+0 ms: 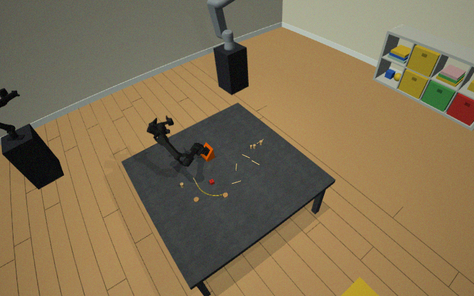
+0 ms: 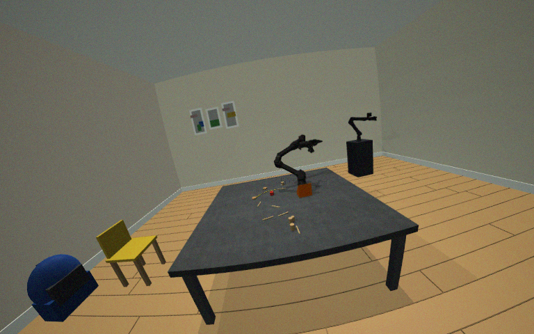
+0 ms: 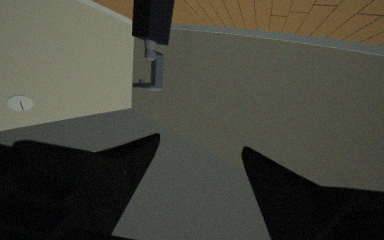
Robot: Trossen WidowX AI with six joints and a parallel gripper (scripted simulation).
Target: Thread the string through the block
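Observation:
The red block point(image 1: 210, 157) point(image 2: 304, 191) stands on the table point(image 1: 253, 209) point(image 2: 236, 244), a little way from the arm's orange base. Its hole cannot be made out clearly. The yellow string point(image 1: 202, 191) runs in a curve from the round wooden button point(image 1: 225, 195) point(image 2: 254, 197) to the thin stick point(image 1: 194, 180) point(image 2: 281, 188), which lies on the table. The string is not in the block. My gripper point(image 1: 162, 121) point(image 3: 201, 144) is open and empty, raised high above the table's back edge, away from stick and block. The wrist view shows only walls, ceiling, floor and two other arms beyond the fingers.
The red block point(image 1: 212, 181) point(image 2: 271, 193) lies inside the string's curve. A second round disc point(image 1: 195, 199) and a small peg point(image 1: 181, 184) are near the string. Several loose sticks, one here point(image 1: 255, 161), and small pegs, one here point(image 1: 250, 146), lie beyond the block.

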